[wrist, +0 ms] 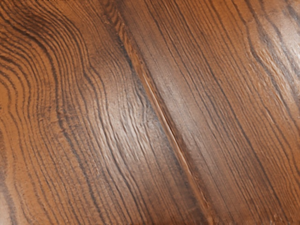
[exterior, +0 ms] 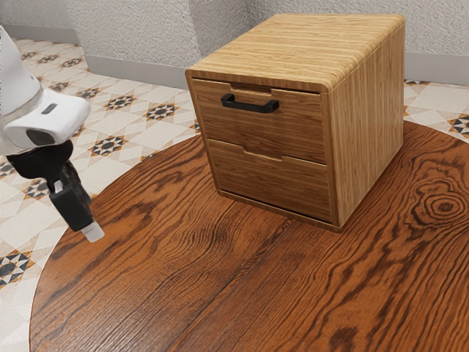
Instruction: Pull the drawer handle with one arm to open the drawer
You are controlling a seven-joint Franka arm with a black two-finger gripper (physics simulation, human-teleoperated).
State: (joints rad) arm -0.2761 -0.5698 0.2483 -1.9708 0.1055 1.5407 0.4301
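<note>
Exterior view, far left: the white Franka arm [exterior: 33, 117] enters from the left edge and ends in the black gripper [exterior: 91, 232], which points down and toward the exterior view's right. The gripper hangs over the left rim of the round wooden table [exterior: 220, 293], close above the surface. It holds nothing and touches nothing. It is seen side-on, so whether the jaws are parted or closed cannot be told.

Behind and below the arm lies a tiled floor [exterior: 139, 125] with a dark star pattern, bounded by a grey wall [exterior: 139, 29] with a pale skirting.

The wrist view looks straight onto the table's dark red-brown wood grain [wrist: 150, 112], with a seam running diagonally across the boards.

Centre to right: a light wooden drawer cabinet [exterior: 363, 110] stands upright on the far part of the table, well apart from the gripper. Its front faces the exterior view's left and lower side. The upper drawer [exterior: 293, 128] carries a black bar handle [exterior: 250, 105], mounted horizontally near its top edge. This drawer front sits flush with the cabinet face, closed. The lower drawer [exterior: 271, 180] beneath it is likewise flush and has a shallow notch at its top edge.

Right of the cabinet, the table shows a ringed knot [exterior: 440, 205] in the grain.
</note>
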